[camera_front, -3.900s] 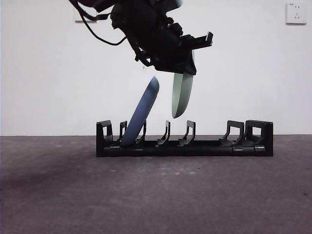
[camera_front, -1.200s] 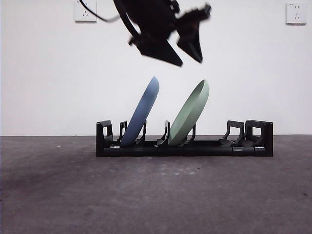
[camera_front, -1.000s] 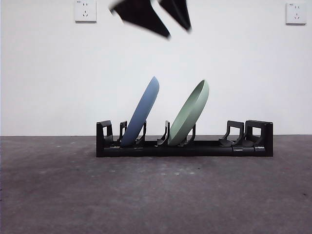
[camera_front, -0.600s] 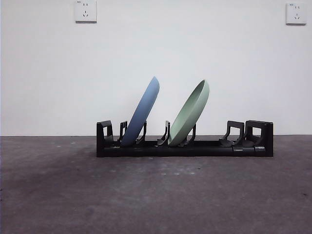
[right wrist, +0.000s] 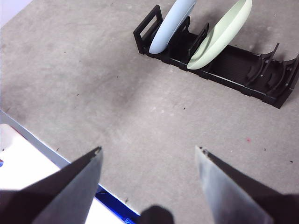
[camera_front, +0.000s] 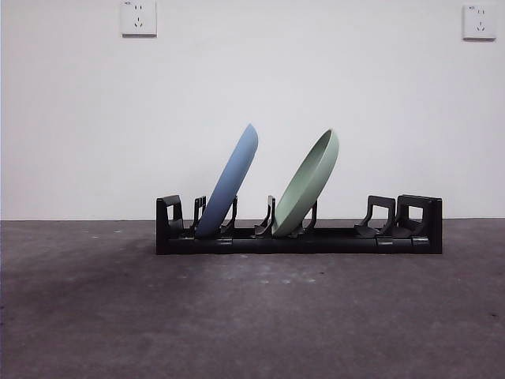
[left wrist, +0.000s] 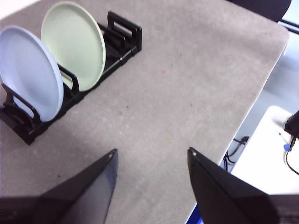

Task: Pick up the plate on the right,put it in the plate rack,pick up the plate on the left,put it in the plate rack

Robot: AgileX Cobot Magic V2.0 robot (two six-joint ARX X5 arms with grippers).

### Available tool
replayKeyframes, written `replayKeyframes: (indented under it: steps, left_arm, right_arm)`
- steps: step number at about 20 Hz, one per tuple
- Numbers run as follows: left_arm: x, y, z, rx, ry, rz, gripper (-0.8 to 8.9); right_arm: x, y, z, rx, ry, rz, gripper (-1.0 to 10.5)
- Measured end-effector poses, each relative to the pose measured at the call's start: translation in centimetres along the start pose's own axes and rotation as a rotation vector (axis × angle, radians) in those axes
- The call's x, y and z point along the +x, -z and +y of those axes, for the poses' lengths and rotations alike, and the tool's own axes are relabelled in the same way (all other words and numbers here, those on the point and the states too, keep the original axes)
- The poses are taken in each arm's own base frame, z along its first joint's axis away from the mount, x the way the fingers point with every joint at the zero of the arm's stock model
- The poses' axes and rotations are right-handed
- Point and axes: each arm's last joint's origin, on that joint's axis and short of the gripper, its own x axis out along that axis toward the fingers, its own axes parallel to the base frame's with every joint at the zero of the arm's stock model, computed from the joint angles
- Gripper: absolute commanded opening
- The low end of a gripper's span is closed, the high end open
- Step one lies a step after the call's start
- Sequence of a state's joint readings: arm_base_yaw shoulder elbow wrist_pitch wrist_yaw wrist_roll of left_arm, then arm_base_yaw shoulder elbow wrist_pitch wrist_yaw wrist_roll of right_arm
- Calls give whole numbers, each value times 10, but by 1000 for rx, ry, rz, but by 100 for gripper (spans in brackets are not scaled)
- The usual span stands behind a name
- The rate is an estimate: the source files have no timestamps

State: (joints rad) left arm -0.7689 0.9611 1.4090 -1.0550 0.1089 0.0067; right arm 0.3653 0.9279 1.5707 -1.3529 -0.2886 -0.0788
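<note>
On the plate rack, a blue plate and a green plate are leaning in separate slots, suggesting nothing is remaining, while the left gripper and right gripper are hanging wide, empty, well apart.

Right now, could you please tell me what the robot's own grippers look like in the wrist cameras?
Only the jaws show. The left gripper has two black, flat, wedge-shaped jaws that taper to narrow tips, with a slightly glossy inner face. The right gripper has the same pair of tapered blades; they look grey on their lit faces. No cables, markings or labels are visible on either, and the front view shows no arm.
</note>
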Motion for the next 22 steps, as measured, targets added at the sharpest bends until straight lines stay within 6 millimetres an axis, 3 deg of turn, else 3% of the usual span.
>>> replayKeyframes:
  steps: [2, 3, 4, 5, 6, 17, 22]
  left_arm:
    - [1, 0, 0, 0, 0, 3, 247]
    - [1, 0, 0, 0, 0, 4, 243]
    - [2, 0, 0, 0, 0, 5, 192]
    - [2, 0, 0, -1, 0, 5, 56]
    - [2, 0, 0, 0, 0, 5, -14]
    - [2, 0, 0, 0, -2, 5, -4]
    - [2, 0, 0, 0, -2, 5, -4]
  right_arm:
    - [0, 0, 0, 0, 0, 0, 321]
    - [0, 0, 0, 0, 0, 0, 232]
    - [0, 0, 0, 0, 0, 0, 142]
    - [0, 0, 0, 0, 0, 0, 46]
    - [0, 0, 0, 0, 0, 0, -11]
    - [1, 0, 0, 16, 4, 3, 2]
    - [10, -5, -4, 26, 29, 36, 2]
